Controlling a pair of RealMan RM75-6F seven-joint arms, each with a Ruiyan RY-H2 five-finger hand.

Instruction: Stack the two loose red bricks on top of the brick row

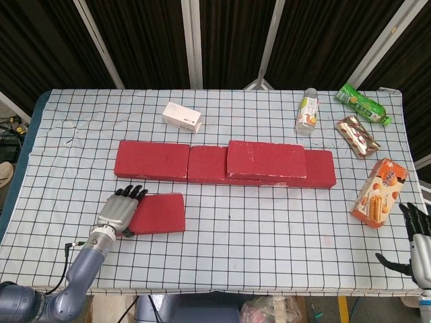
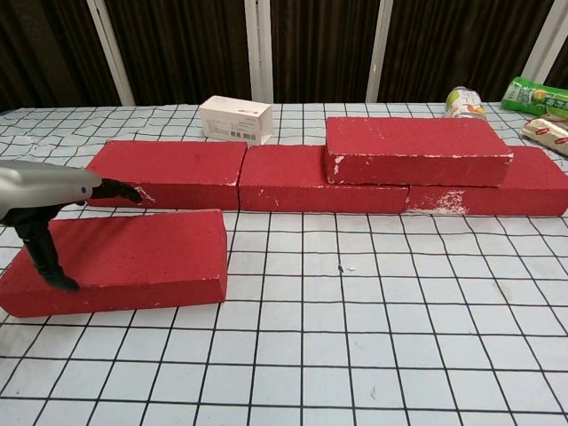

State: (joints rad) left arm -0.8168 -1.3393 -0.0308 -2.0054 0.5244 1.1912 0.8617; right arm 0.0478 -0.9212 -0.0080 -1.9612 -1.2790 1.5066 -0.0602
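Observation:
One loose red brick (image 1: 160, 213) (image 2: 133, 257) lies flat near the table's front left. My left hand (image 1: 121, 211) (image 2: 44, 190) reaches over its left end, fingers stretched toward the far edge and the thumb pointing down onto the brick's top. The brick still rests on the cloth. Behind it runs the brick row (image 1: 151, 160) (image 2: 169, 169) of three bricks end to end. A second-layer brick (image 1: 267, 159) (image 2: 413, 149) sits on the row's right part. My right hand (image 1: 417, 243) hangs at the table's front right edge, fingers spread and holding nothing.
A white carton (image 1: 182, 117) (image 2: 235, 119) stands behind the row. At the back right are a bottle (image 1: 307, 111), a green packet (image 1: 363, 103) and a brown snack packet (image 1: 357, 136). An orange box (image 1: 379, 192) lies near my right hand.

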